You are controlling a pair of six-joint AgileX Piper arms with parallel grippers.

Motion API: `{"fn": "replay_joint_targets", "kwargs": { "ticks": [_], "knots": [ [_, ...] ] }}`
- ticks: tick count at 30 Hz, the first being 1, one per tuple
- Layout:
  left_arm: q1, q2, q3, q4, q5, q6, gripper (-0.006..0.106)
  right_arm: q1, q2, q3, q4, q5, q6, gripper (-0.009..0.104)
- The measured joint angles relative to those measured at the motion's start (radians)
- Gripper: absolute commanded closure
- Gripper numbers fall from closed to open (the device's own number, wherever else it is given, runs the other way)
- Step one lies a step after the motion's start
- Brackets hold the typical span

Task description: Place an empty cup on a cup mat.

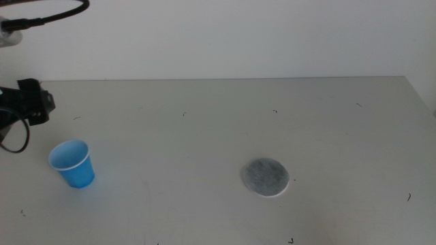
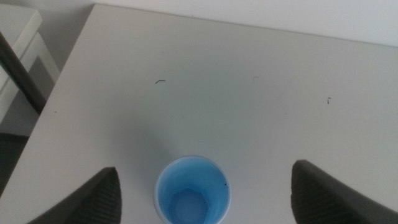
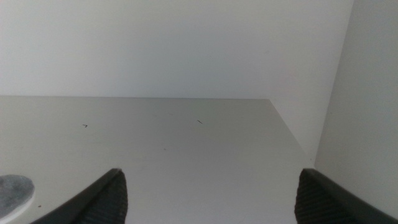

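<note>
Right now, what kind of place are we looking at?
Probably a robot test bench, not a home: a bare grey table against a blank white wall, holding only a blue cup and a cup mat, left gripper above and to the left of the cup, jaws open.

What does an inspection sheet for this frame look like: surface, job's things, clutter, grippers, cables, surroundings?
Surface: pale grey table, a few small dark specks.
Job's things: blue cup upright, empty, at the table's left; cup mat lies flat right of centre, bare, well apart from the cup.
Clutter: nothing seen.
Grippers: left gripper open, above and to the left of the cup, not touching; right gripper open, holding nothing, out of the middle view.
Cables: black cable looping at the upper left by the left arm.
Surroundings: plain white wall behind the table.
</note>
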Motion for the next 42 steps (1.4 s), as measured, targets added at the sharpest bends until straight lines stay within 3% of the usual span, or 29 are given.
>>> {"fn": "replay_joint_targets", "kwargs": {
  "ticks": [10, 25, 42],
  "knots": [
    [0.0, 0.247, -0.097, 0.0, 0.055, -0.01, -0.004, 0.0, 0.0, 0.0, 0.0, 0.0, 0.0, 0.001],
    [0.056, 0.303, -0.116, -0.018, 0.132, -0.003, -0.004, 0.0, 0.0, 0.0, 0.0, 0.0, 0.0, 0.001],
    [0.157, 0.604, -0.21, -0.159, 0.138, 0.312, -0.004, 0.0, 0.0, 0.0, 0.0, 0.0, 0.0, 0.001]
  ]
}}
